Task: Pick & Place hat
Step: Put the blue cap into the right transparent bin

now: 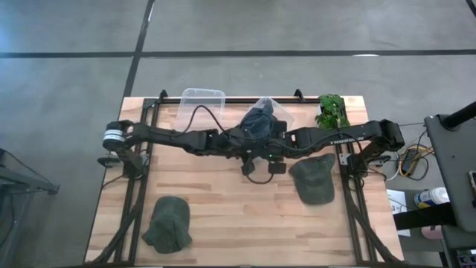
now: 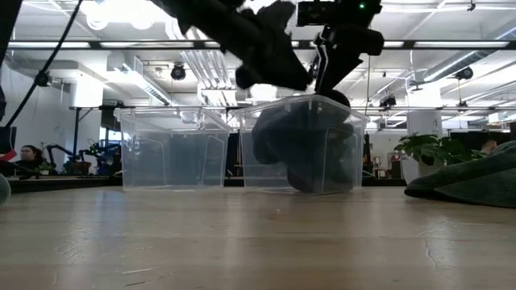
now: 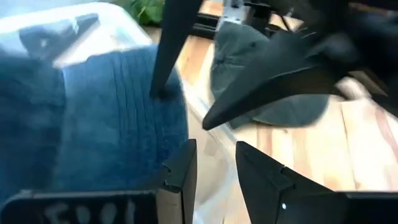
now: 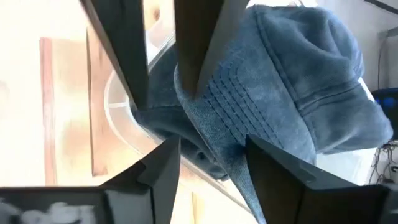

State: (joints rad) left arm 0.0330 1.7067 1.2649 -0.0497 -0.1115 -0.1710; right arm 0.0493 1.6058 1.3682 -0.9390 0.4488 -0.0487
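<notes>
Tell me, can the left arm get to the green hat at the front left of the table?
Probably yes. That green hat lies alone on bare wood on the left arm's side, nothing covering it. The left tool is busy near the bin now.

- The floor (image 1: 297,26) was grey concrete, crossed by dark seam lines.
- The surface (image 1: 223,201) was light wood planking inside a black metal frame (image 1: 355,201).
- A potted plant (image 1: 332,110) stood at the far right corner of the surface.
- A grey cabinet (image 1: 455,171) stood right of the surface, with cables (image 1: 413,158) beside it.
- In the low view, the ceiling (image 2: 435,48) carried white ducts and bright strip lights.
- A seated person (image 2: 31,155) appeared at far left.
</notes>
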